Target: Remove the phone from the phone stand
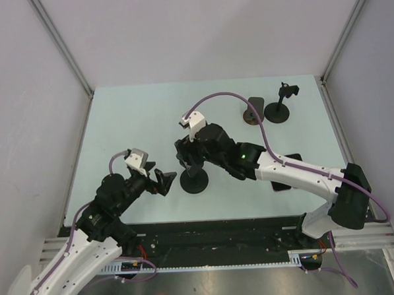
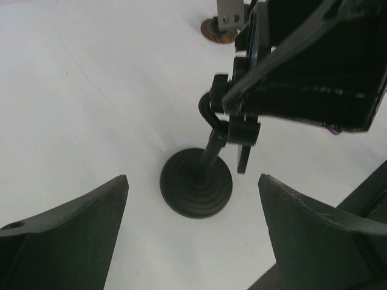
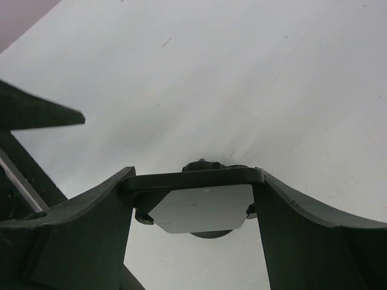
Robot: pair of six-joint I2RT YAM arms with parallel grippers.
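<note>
phone stand [image 1: 194, 181]: black, round disc base with concentric ridges, lying flat on the desk [image 1: 130, 124], front-centre. A thin stem rises from the middle of the disc to a black clamp head on top.

phone [image 3: 202, 208]: dark slab with a glossy face that reflects pale. Not off the stand yet, it sits in the clamp head above the base. Small clamp tabs show at its two lower corners, and the stand's knob is just behind its edge. It is pinched side to side between the right gripper [image 3: 195, 181] fingers. Mostly hidden in the top view.
</note>
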